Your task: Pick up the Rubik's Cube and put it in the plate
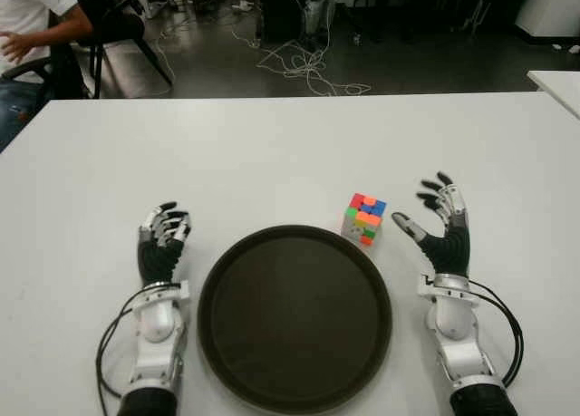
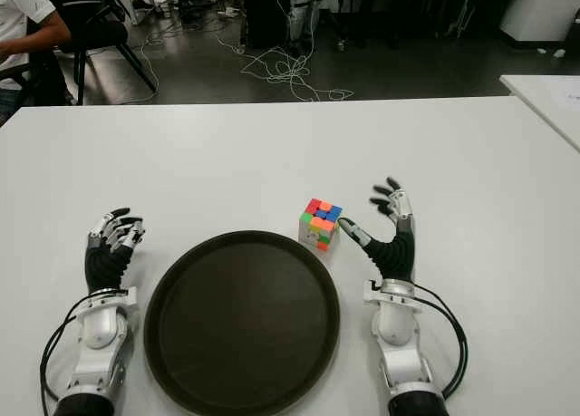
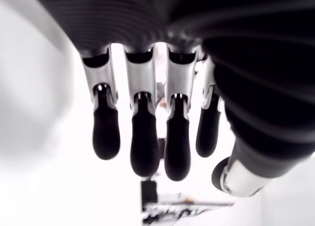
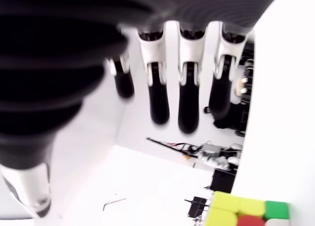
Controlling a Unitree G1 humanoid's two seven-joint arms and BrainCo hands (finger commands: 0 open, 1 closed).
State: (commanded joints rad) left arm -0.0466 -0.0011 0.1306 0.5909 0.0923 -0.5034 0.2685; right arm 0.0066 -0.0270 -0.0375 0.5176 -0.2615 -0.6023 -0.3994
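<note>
A Rubik's Cube with mixed coloured tiles stands on the white table, just past the far right rim of the round dark plate. My right hand is to the right of the cube with its fingers spread, the thumb pointing toward the cube a short gap away, holding nothing. A corner of the cube shows in the right wrist view. My left hand shows left of the plate, fingers loosely bent and holding nothing.
A person sits on a chair beyond the table's far left corner. Cables lie on the floor behind the table. Another white table's edge shows at far right.
</note>
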